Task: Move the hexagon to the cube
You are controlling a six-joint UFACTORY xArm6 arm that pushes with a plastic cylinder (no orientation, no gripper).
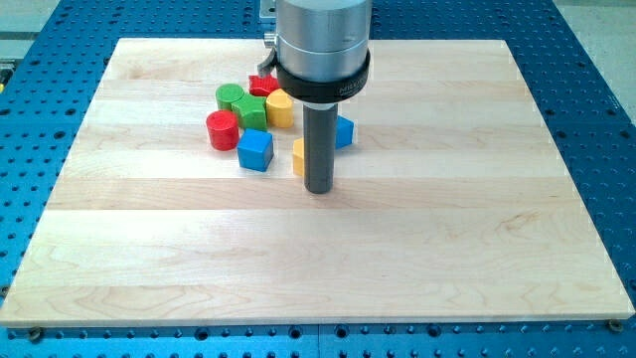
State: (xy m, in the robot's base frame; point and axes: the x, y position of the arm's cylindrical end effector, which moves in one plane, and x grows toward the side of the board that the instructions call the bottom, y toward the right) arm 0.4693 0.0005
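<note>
The worktop (pixel 318 249) is a pale wooden board filling most of the frame, on a blue perforated base (pixel 596 60). The arm (pixel 321 50) comes down from the top centre and ends in a dark rod whose tip (pixel 318 190) rests on the board a little above the frame's centre. There is no gripper, so there is nothing to open or close; the rod only pushes.

The blocks cluster in the upper left of centre. Counted: two blue, two yellow, two green, two red, eight in all, though some are partly hidden.

The blue cube (pixel 255 150) sits just left of the rod. A yellow block (pixel 298 156) peeks out at the rod's left edge, touching or nearly touching it; most of it is hidden, so whether it is the hexagon cannot be told for sure. A second blue block (pixel 344 131) shows at the rod's right. Further up are a yellow cylinder (pixel 279 108), a green star-like block (pixel 251 112), a green cylinder (pixel 231 96), a red cylinder (pixel 223 130) and a red block (pixel 263 85) half under the arm.

The step in hand looks like closing on the yellow block beside the rod. The next move probably calls for the tip to get to that block's right side and push it left toward the blue cube, which lies just beside it.
</note>
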